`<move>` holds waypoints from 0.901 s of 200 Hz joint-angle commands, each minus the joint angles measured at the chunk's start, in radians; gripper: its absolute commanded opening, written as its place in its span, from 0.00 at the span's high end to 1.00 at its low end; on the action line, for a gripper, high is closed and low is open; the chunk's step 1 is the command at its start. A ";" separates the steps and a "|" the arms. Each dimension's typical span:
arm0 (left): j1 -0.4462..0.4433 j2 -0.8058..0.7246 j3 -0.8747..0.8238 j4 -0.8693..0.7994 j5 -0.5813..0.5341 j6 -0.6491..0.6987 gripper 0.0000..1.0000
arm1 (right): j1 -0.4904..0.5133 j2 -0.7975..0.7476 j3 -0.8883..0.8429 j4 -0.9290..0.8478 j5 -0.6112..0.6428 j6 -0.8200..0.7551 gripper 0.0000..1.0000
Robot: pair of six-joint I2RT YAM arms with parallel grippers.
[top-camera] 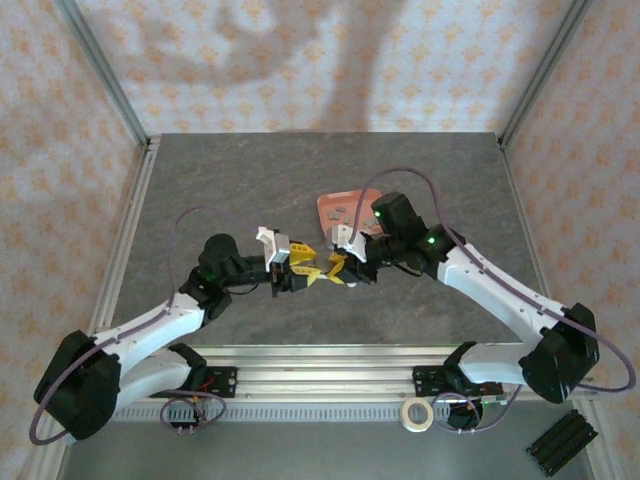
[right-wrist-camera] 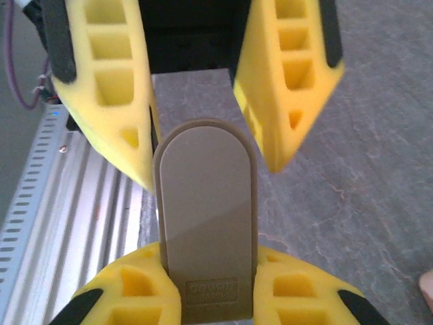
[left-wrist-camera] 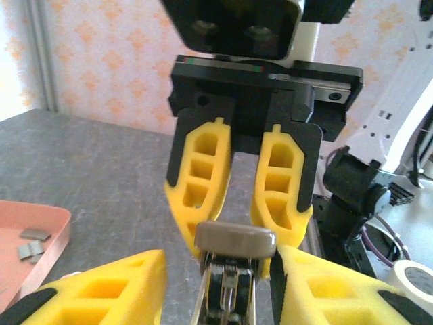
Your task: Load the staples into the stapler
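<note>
While I am watching from the overhead camera, both arms are angling inward over the grey table [top-camera: 250, 180], their yellow fingers facing each other near its middle. Between them sits the stapler [right-wrist-camera: 206, 203], its beige top turned toward the right wrist camera. The right gripper [right-wrist-camera: 208, 264] is pinching it: both pads are pressing against the long sides of the beige body, with no gap showing. The left gripper [left-wrist-camera: 226, 271] is standing partly open around the other end. Through its own camera I am seeing bare table between one finger and the silvery metal part. Through the right wrist camera, one of its tips is sitting clear of the stapler's rounded end, while the other is looking close enough to touch, though I am not able to tell whether it does. The staples [left-wrist-camera: 34, 234] are lying loose in the pink tray [left-wrist-camera: 59, 227], which is resting on the table just beyond the right gripper, apart from the stapler
</note>
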 commanded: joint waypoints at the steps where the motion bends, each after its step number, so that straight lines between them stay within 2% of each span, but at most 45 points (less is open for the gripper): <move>1: 0.005 -0.064 -0.005 -0.074 -0.109 0.021 0.57 | -0.002 -0.048 -0.044 0.057 0.056 0.035 0.96; 62: 0.005 -0.126 -0.009 -0.226 -0.178 0.063 0.55 | -0.002 -0.088 -0.079 0.107 0.056 0.066 0.97; 135: 0.005 -0.047 0.028 -0.183 -0.140 0.053 0.55 | -0.002 -0.091 -0.079 0.134 0.025 0.080 0.98; 180: 0.004 -0.003 0.046 -0.241 -0.147 0.081 0.57 | -0.002 -0.120 -0.088 0.209 0.008 0.134 0.98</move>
